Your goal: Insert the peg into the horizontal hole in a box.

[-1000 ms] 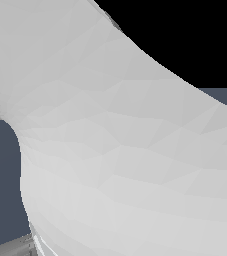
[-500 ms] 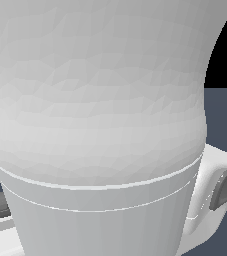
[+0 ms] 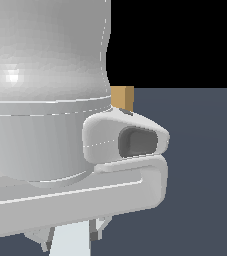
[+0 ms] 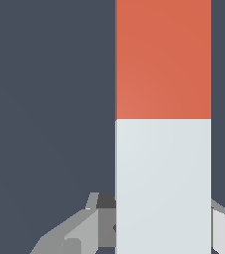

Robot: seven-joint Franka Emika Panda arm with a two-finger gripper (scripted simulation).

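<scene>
**Peg close under the wrist, box far behind the arm**

Currently we log one long square-section peg (image 4: 162, 124), half orange-red and half pale grey-white, filling the wrist view from 12 to 6 o'clock, the colour change about midway. The grey-white gripper (image 4: 153, 223) shows at 6 o'clock: one finger (image 4: 72, 233) at 7 o'clock of the peg's pale end, another edge at 5 o'clock. They flank the pale half, but we cannot tell whether the pads are pinching it or merely spread beside it.

In the exterior view the white arm body (image 3: 45, 100) blocks most of the scene. One tan cube, the box (image 3: 122, 97), peeks out at 1 o'clock of the arm's wrist, well apart from the camera. Its hole is not visible to us.

Judgement: the peg looks rigid and light, smooth-faced, so likely to slip or pivot if held off-centre. We would grasp the pale half on two opposite flat faces, leaving the orange end free to lead into the hole.

Count: one peg, one box, one gripper.
</scene>
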